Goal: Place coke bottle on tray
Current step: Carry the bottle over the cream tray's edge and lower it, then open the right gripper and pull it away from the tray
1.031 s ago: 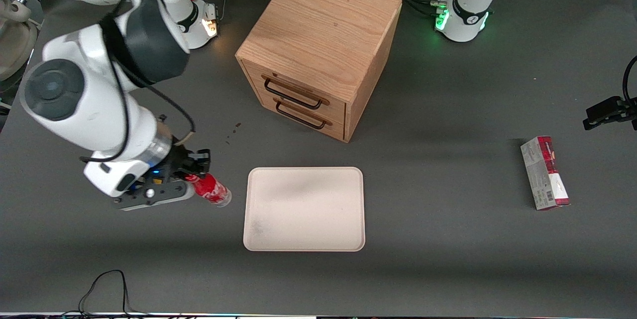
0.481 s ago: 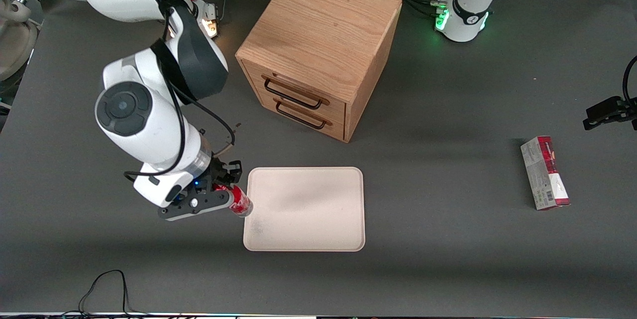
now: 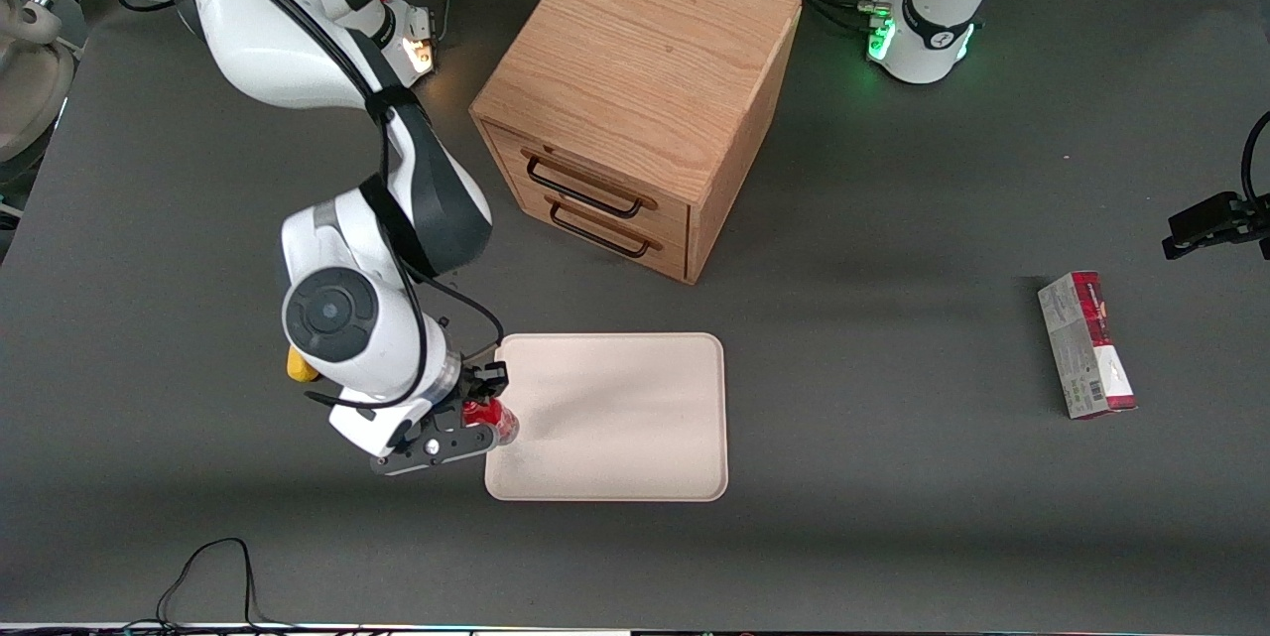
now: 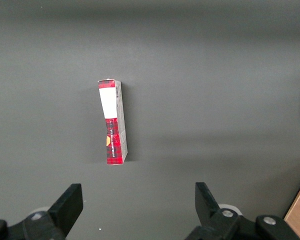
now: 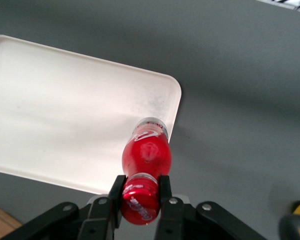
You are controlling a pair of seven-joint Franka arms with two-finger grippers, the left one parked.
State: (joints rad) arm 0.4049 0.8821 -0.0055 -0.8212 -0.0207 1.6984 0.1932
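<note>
My right gripper (image 3: 478,420) is shut on the red cap of the coke bottle (image 3: 492,417), a small red bottle with white lettering and a clear base. It hangs over the edge of the cream tray (image 3: 635,438) at the working arm's end, above the tray surface. In the right wrist view the gripper (image 5: 140,196) pinches the cap between both fingers, and the bottle (image 5: 146,156) points down over the tray's rounded corner (image 5: 65,115).
A wooden drawer box (image 3: 635,100) stands farther from the front camera than the tray. A yellow lump (image 3: 301,367) lies beside the working arm, also in the right wrist view (image 5: 296,215). A red-and-grey carton (image 3: 1086,343) lies toward the parked arm's end (image 4: 113,122).
My gripper has carried the coke bottle sideways from the bare table to over the tray's edge. The yellow lump has come into view from under the arm.
</note>
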